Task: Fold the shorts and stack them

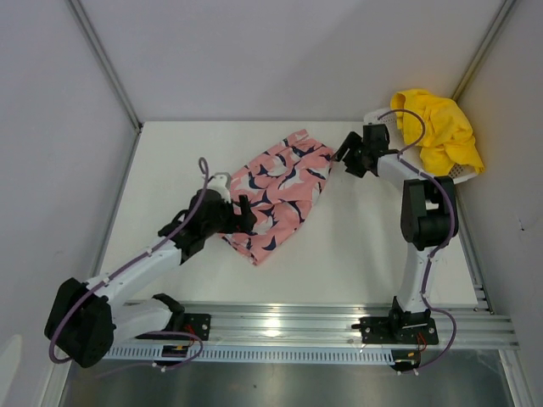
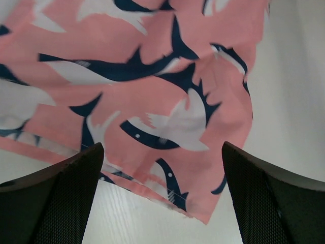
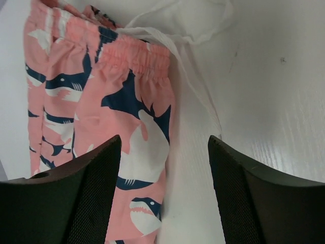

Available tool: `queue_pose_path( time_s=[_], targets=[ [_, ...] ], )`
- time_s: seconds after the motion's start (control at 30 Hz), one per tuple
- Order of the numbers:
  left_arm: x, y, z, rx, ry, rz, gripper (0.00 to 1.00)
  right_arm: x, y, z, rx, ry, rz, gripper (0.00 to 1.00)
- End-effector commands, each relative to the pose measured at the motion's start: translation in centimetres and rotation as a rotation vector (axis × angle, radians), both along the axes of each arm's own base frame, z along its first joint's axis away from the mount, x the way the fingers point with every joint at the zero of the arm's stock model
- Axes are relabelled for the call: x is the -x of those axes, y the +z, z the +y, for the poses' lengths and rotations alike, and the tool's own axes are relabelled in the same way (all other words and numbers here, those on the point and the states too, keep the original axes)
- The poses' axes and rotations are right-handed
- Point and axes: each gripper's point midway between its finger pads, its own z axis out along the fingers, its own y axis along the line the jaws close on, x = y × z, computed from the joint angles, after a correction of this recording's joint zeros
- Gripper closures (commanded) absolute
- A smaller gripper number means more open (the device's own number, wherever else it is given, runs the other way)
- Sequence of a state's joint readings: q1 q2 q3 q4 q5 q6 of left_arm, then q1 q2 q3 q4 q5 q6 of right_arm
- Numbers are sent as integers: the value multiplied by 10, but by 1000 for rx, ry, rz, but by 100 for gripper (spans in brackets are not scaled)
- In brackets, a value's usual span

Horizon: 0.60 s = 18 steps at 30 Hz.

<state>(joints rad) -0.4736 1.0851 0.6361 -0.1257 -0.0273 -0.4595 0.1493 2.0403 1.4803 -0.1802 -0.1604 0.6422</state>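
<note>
The pink shorts (image 1: pixel 278 191) with navy-and-white print lie folded on the white table, mid-view. My left gripper (image 1: pixel 248 214) is open and empty over their left edge; the left wrist view shows the hem corner (image 2: pixel 203 213) between the jaws. My right gripper (image 1: pixel 346 154) is open and empty just right of the waistband; the right wrist view shows the pink shorts (image 3: pixel 132 152), their elastic waistband and a white drawstring (image 3: pixel 193 91). The yellow shorts (image 1: pixel 437 127) lie crumpled in the basket at the far right.
A white mesh basket (image 1: pixel 462 175) stands at the back right corner against the wall. Grey walls close the table on the left, back and right. A metal rail (image 1: pixel 339 326) runs along the near edge by the arm bases.
</note>
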Motion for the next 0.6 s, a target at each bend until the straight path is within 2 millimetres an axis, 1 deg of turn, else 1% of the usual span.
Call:
queue_pose_path(
  time_s=[0.0, 0.03, 0.07, 0.1, 0.13, 0.17, 0.2, 0.23, 0.3, 0.33, 0.37, 0.4, 0.43, 0.5, 0.53, 0.57],
  targets=[
    [3, 6, -25, -99, -110, -70, 1, -16, 33, 17, -53, 80, -121, 29],
    [7, 7, -34, -125, -142, -75, 1, -17, 30, 19, -57, 86, -119, 28],
    [8, 5, -35, -152, -147, -80, 1, -18, 23, 22, -71, 98, -110, 27],
    [10, 4, -38, -167, -165, -84, 1, -21, 22, 24, -83, 101, -118, 26],
    [13, 5, -43, -181, -179, -91, 1, -26, 24, 27, -97, 109, -142, 23],
    [14, 1, -44, -196, -188, -87, 1, -26, 23, 31, -123, 121, -137, 17],
    [14, 1, -46, -206, -199, -91, 1, -30, 18, 34, -138, 129, -149, 17],
    [18, -2, -49, -222, -215, -90, 1, -35, 21, 36, -146, 134, -159, 16],
    [19, -4, -54, -251, -235, -94, 1, -37, 11, 34, -138, 115, -137, 17],
    [24, -7, -56, -283, -251, -88, 1, -37, 7, 36, -133, 111, -128, 16],
    [23, -4, -58, -297, -248, -96, 1, -35, 4, 37, -123, 108, -124, 17],
    [23, -9, -57, -324, -247, -93, 1, -38, 0, 33, -94, 81, -125, 17],
    [26, -9, -60, -348, -262, -97, 1, -37, -3, 34, -74, 73, -121, 17],
    [25, -9, -62, -376, -267, -108, 1, -41, -7, 32, -48, 54, -125, 18],
    [28, -9, -66, -383, -280, -112, 1, -41, -14, 33, -49, 53, -112, 19],
    [29, -10, -65, -395, -283, -112, 1, -44, -15, 34, -56, 55, -114, 20]
  ],
)
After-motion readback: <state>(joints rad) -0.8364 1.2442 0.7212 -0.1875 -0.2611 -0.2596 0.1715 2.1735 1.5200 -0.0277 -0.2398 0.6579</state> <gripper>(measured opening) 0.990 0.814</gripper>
